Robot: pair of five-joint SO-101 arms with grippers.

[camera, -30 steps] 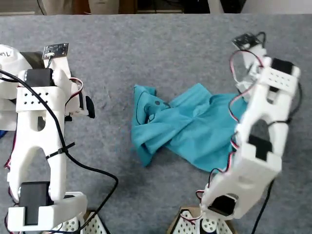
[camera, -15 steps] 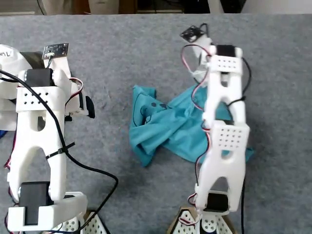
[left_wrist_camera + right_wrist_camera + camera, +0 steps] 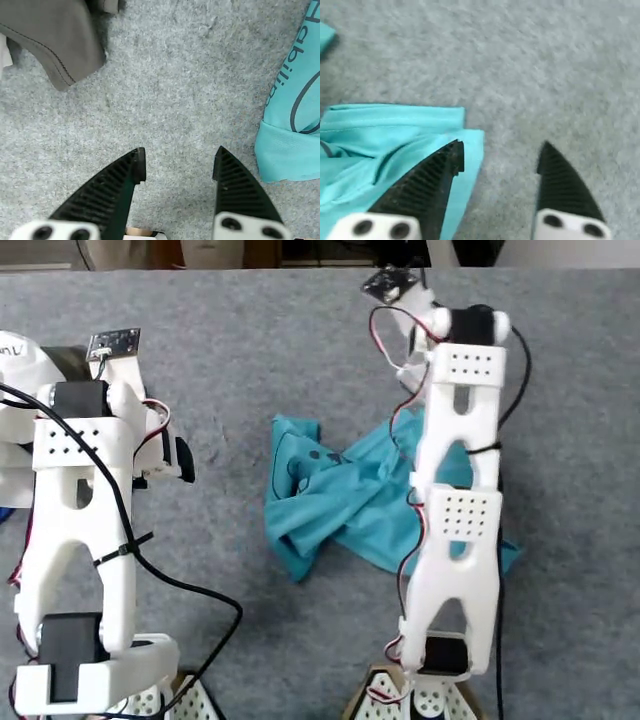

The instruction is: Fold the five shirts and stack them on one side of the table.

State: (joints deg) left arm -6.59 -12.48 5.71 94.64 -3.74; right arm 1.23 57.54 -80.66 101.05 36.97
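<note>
**Crumpled teal shirt** lies mid-table, partly beneath my right arm. My right gripper stands wide open, with one finger over the shirt's hem and the other over the bare grey mat. My left gripper is likewise spread wide above bare mat. The teal shirt sits just outside one of its fingers, bearing dark printed lettering that is cut off at the edge. A grey garment lies ahead of this gripper.

White perforated-plastic left arm and right arm, black motors, red and black cables; left end effector and right end effector carry ribbed black pointed fingers.
</note>
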